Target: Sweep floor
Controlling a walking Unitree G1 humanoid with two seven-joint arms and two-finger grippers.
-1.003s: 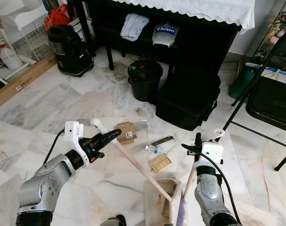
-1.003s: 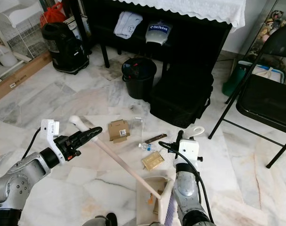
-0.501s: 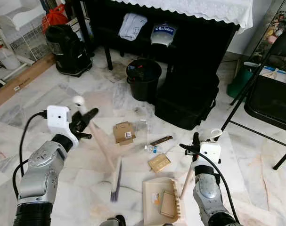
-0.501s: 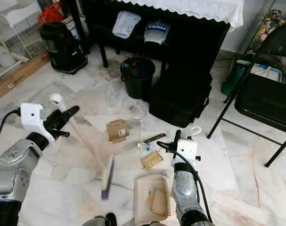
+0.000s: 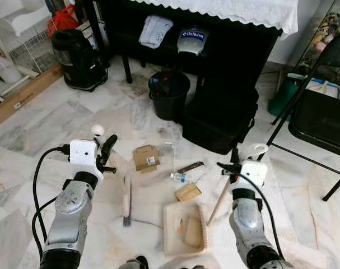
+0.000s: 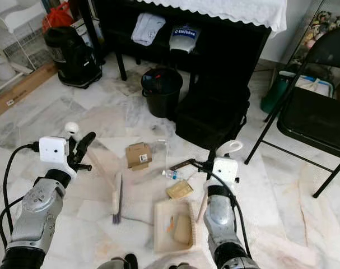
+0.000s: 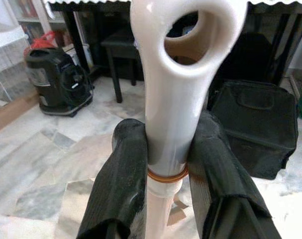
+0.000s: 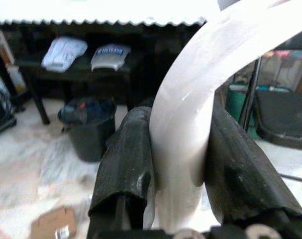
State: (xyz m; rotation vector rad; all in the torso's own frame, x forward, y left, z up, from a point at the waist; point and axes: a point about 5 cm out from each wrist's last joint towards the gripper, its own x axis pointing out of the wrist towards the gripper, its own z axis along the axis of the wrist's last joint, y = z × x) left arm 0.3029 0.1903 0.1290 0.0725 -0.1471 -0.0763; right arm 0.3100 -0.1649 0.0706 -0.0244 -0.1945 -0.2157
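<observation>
Left claw [image 7: 165, 164] pinches broom [image 5: 126, 197] handle top; right claw [image 8: 178, 164] pinches dustpan [image 5: 184, 227] handle, pan below on floor

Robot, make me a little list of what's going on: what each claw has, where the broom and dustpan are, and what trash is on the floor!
left claw: shut on the broom handle
right claw: shut on the dustpan handle
broom: bristles down on the marble floor, left of the dustpan
dustpan: flat on the floor, scraps inside
trash left on floor: cardboard box, small bottle, tan packet by the pan's far edge
nearby: black bin, black bag, folding chair
</observation>
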